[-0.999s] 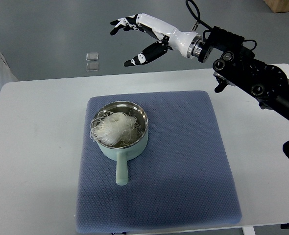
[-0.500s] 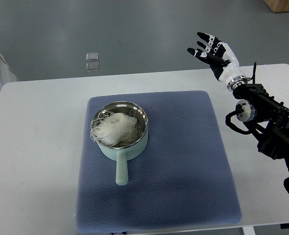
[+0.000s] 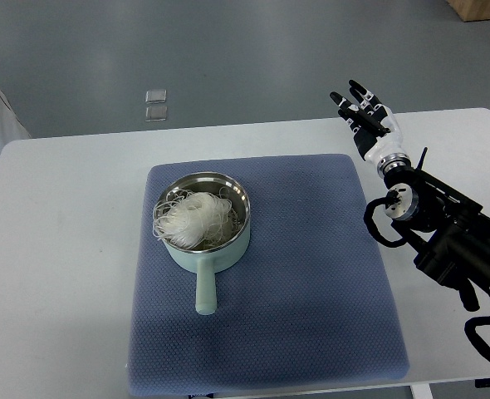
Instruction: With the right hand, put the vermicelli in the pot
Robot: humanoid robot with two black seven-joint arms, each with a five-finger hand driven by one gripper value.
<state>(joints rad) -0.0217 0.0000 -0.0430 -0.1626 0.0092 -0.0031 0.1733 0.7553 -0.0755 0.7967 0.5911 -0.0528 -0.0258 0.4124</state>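
A pale green pot point(image 3: 205, 241) with a steel rim stands on the blue mat, its handle pointing toward me. A white nest of vermicelli point(image 3: 192, 218) lies inside it, with a few strands hanging over the left rim. My right hand point(image 3: 364, 112) is at the table's far right edge, well right of the pot, fingers spread and empty. Its black arm point(image 3: 444, 237) comes in from the lower right. The left arm does not show.
A blue padded mat point(image 3: 311, 274) covers the middle of the white table point(image 3: 62, 249). Two small clear squares point(image 3: 155, 104) lie on the grey floor beyond the table. A brown box corner point(image 3: 482, 8) shows at the top right.
My right hand has swung away from above the far side of the pot to the right and back toward me, and the arm has folded in along the table's right side.
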